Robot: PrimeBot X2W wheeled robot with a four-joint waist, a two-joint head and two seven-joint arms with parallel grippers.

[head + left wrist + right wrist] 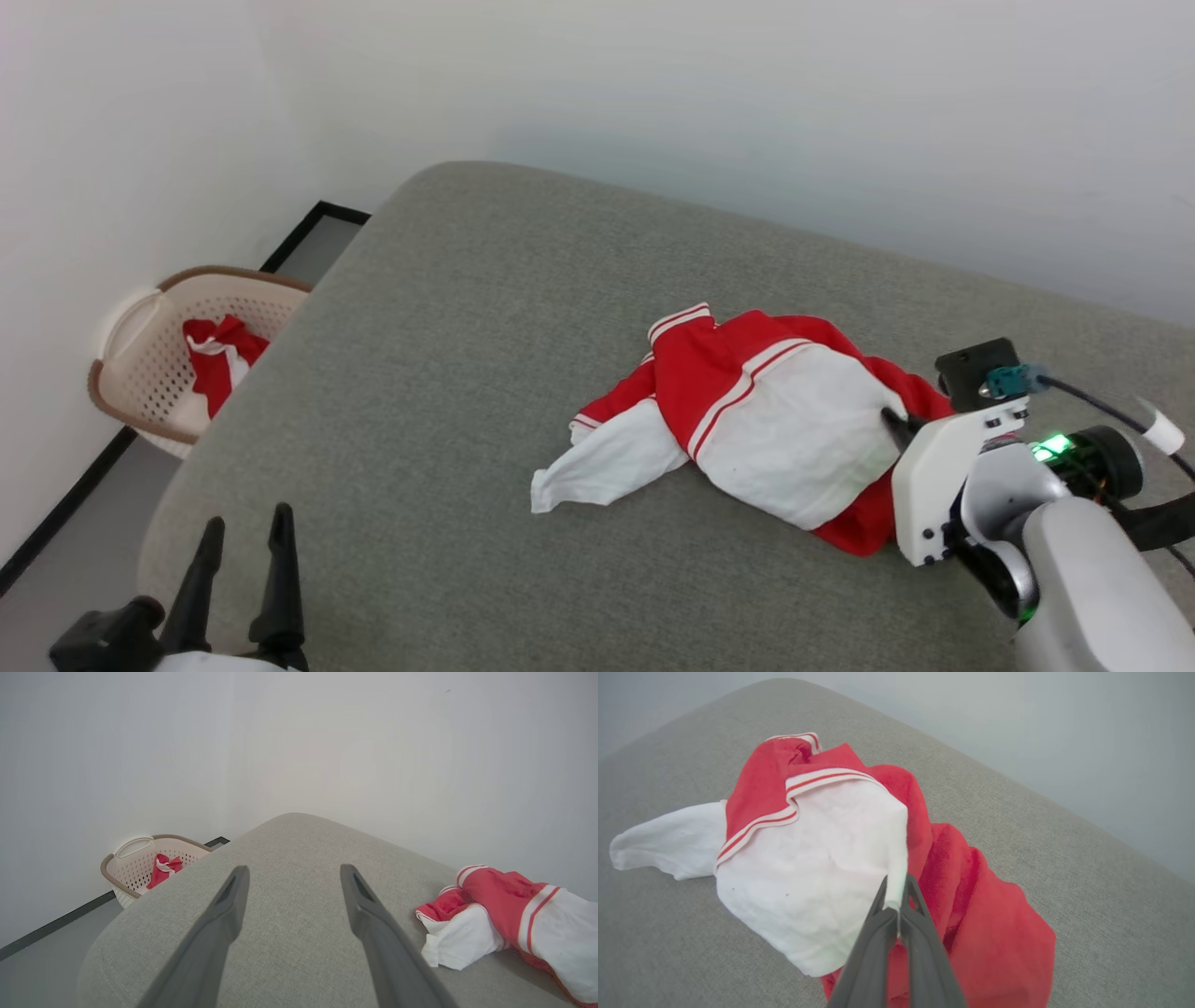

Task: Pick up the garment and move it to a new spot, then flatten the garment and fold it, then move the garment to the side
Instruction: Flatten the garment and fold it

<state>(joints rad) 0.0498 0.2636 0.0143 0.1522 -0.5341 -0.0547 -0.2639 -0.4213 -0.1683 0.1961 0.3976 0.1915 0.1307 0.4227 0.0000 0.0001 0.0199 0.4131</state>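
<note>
Middle left of the head view: beige basket beside the wall, with a small red-and-white bundle inside; lower left: left gripper, fingers spread wide and holding nothing, above the grey cushion; right of centre: the garment, crumpled on the cushion, white panel uppermost, one white sleeve trailing toward the lower left; right edge: right gripper, fingers pressed together, pinching a fold of the garment's white panel.
</note>
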